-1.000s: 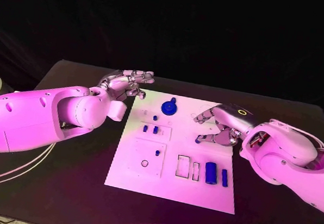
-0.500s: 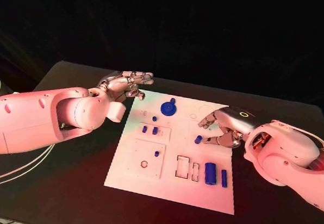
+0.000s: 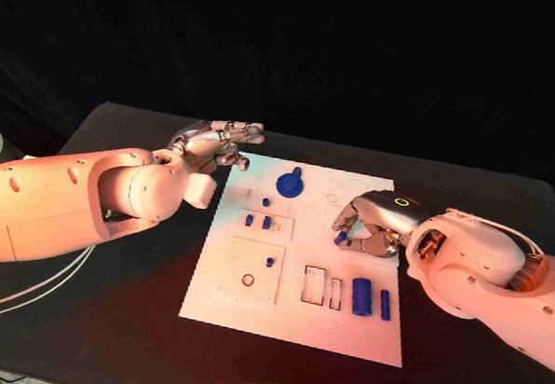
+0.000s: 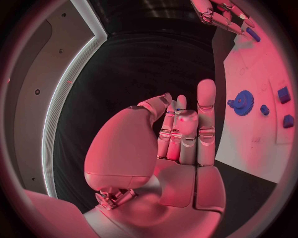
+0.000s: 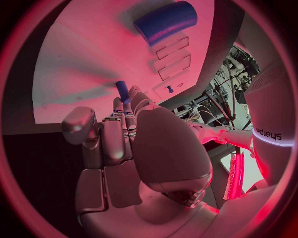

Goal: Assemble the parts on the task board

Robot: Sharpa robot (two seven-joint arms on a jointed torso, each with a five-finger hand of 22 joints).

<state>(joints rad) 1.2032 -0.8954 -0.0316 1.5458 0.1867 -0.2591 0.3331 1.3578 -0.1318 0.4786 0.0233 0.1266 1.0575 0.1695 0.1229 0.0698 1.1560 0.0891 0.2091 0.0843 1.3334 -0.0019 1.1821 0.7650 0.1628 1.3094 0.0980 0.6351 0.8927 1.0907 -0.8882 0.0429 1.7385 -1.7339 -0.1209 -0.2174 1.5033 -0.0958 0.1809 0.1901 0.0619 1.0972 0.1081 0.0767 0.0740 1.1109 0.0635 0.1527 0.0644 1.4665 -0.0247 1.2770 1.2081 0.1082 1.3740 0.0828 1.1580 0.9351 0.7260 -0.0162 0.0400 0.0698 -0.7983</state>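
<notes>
The white task board [image 3: 232, 292] lies in the middle of the black table. My right hand [image 3: 366, 223] hovers over its right half, fingers curled, with a small blue peg [image 3: 340, 239] at its fingertips. The peg [image 5: 122, 90] sticks out from those fingertips [image 5: 126, 105] toward the board, and the thumb is against it. My left hand [image 3: 216, 140] is raised by the board's far left corner, fingers straight and apart, holding nothing. A blue gear [image 3: 289, 186] sits near the far edge. Two small blue pieces [image 3: 256, 220] stand below it.
A thick blue cylinder [image 3: 362, 297] and a thin blue bar [image 3: 384, 304] lie at the board's near right, beside two rectangular slots [image 3: 313, 284]. A tiny blue piece [image 3: 269, 263] stands on the square plate at near left. Bare black table surrounds the board.
My right hand has shifted slightly left and turned, curling its fingers closer round the blue peg, which stays in the same spot. The left hand has not moved.
</notes>
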